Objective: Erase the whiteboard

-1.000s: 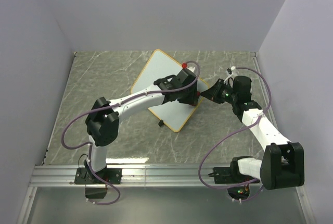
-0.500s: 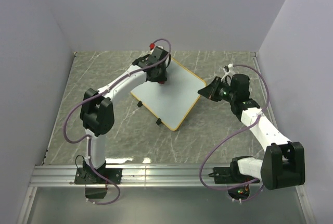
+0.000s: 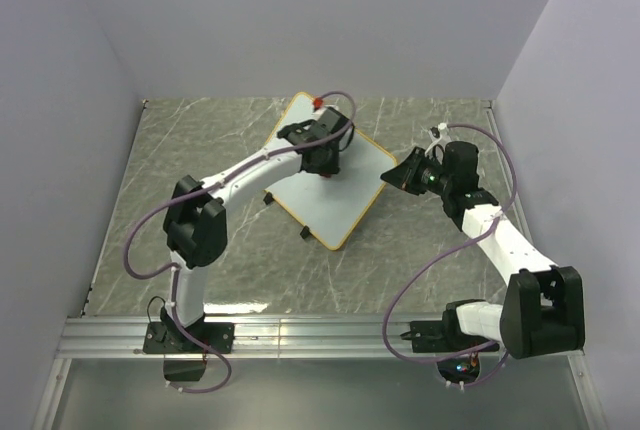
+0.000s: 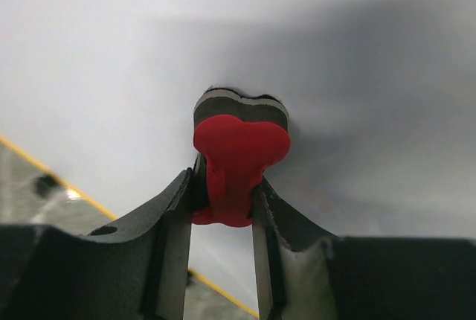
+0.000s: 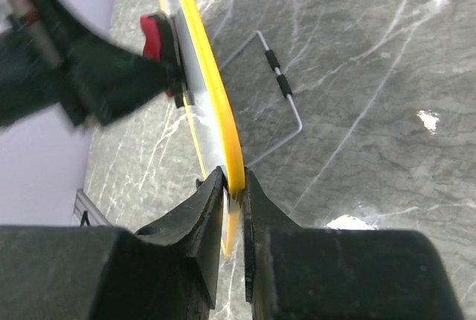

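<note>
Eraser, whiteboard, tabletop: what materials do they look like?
Eraser: matte red plastic grip on layered dark felt-like pad. Whiteboard: smooth white face, likely coated, with yellow-orange rim, probably plastic. Tabletop: grey veined stone look with glare spots; real stone or laminate, cannot tell.

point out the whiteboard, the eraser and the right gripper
whiteboard (image 3: 325, 208): top external view, on the bare white face toward its near corner
eraser (image 4: 239, 145): left wrist view, on its red part
right gripper (image 5: 233, 180): right wrist view, midway between the fingertips, at the board's yellow rim

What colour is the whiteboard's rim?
The whiteboard rim is yellow-orange, clearest in the right wrist view.
</note>
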Controlling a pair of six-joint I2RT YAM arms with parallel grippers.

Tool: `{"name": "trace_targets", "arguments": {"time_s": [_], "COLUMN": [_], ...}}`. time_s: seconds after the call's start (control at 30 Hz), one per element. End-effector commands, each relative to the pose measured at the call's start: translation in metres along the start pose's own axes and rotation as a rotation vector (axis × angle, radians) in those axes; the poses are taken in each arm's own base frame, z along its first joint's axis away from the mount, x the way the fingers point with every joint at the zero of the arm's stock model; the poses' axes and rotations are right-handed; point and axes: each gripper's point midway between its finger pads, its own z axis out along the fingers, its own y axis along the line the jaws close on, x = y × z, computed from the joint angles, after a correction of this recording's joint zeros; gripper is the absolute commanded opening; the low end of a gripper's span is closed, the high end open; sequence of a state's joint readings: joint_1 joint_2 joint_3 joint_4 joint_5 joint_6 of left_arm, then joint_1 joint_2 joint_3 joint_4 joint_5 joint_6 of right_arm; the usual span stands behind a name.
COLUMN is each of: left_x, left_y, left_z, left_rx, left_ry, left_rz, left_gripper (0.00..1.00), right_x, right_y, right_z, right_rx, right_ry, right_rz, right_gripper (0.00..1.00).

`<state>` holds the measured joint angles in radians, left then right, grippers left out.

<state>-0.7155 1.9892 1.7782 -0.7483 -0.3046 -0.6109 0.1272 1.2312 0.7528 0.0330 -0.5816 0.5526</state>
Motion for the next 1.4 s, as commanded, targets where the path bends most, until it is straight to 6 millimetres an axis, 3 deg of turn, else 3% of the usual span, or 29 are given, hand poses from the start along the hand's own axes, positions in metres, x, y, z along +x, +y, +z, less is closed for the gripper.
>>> {"name": "trace_targets", "arguments": {"time_s": [0.0,0.07,0.17,0.4,0.53,0.7,0.8,0.83,0.9,0.93,1.0,1.03,1.07,1.1,1.17,1.2,1.23,1.27,1.37], "left_x": [0.028,0.034,0.038,0.024,-0.004,-0.062,-0.097,-0.108,-0.113,-0.121,-0.110,-0.111,-0.108,-0.090,-0.081,-0.058,-0.052,-0.030,-0.009], "left_y": [-0.090,-0.106,-0.116,-0.103,-0.091,-0.055,-0.024,-0.005,0.013,0.032,0.054,0.071,0.081,0.093,0.115,0.126,0.137,0.147,0.166], "left_z": [-0.011,-0.013,-0.013,-0.020,-0.043,-0.086,-0.114,-0.124,-0.130,-0.139,-0.131,-0.137,-0.135,-0.121,-0.123,-0.109,-0.112,-0.099,-0.098], "left_rx": [0.202,0.227,0.250,0.215,0.208,0.198,0.175,0.149,0.117,0.089,0.035,0.014,-0.001,-0.038,-0.072,-0.109,-0.120,-0.146,-0.163], "left_ry": [0.034,0.046,0.056,0.023,-0.042,-0.153,-0.231,-0.257,-0.274,-0.302,-0.283,-0.297,-0.298,-0.257,-0.269,-0.216,-0.220,-0.177,-0.165], "left_rz": [0.024,0.025,0.015,0.008,-0.020,-0.092,-0.139,-0.157,-0.166,-0.183,-0.186,-0.205,-0.215,-0.206,-0.225,-0.213,-0.234,-0.230,-0.259], "left_gripper": [0.00,0.00,0.00,0.00,0.00,0.00,0.00,0.00,0.00,0.00,0.00,0.00,0.00,0.00,0.00,0.00,0.00,0.00,0.00], "right_x": [-0.003,-0.004,-0.004,-0.004,-0.004,-0.007,-0.013,-0.014,-0.017,-0.014,-0.015,-0.017,-0.017,-0.020,-0.024,-0.029,-0.031,-0.035,-0.053], "right_y": [0.018,0.017,0.018,0.019,0.021,0.022,0.025,0.027,0.027,0.025,0.025,0.024,0.023,0.022,0.018,0.019,0.017,0.011,0.003], "right_z": [0.006,0.005,0.005,0.005,0.004,0.002,0.001,0.001,0.001,0.000,-0.001,-0.002,-0.003,-0.004,-0.007,-0.009,-0.010,-0.015,-0.030], "right_rx": [-0.060,-0.058,-0.056,-0.058,-0.062,-0.050,-0.049,-0.052,-0.047,-0.035,-0.031,-0.019,-0.008,0.004,0.044,0.059,0.077,0.130,0.243], "right_ry": [0.010,0.010,0.009,0.008,0.007,0.003,-0.004,-0.008,-0.017,-0.007,-0.013,-0.021,-0.022,-0.032,-0.048,-0.063,-0.071,-0.094,-0.164], "right_rz": [-0.066,-0.068,-0.070,-0.072,-0.074,-0.068,-0.071,-0.075,-0.075,-0.066,-0.065,-0.065,-0.063,-0.066,-0.067,-0.073,-0.074,-0.071,-0.062], "right_gripper": [0.00,0.00,0.00,0.00,0.00,0.00,0.00,0.00,0.08,0.22,0.41,0.60,0.66,0.71,0.86,0.88,0.91,0.91,0.93]}}
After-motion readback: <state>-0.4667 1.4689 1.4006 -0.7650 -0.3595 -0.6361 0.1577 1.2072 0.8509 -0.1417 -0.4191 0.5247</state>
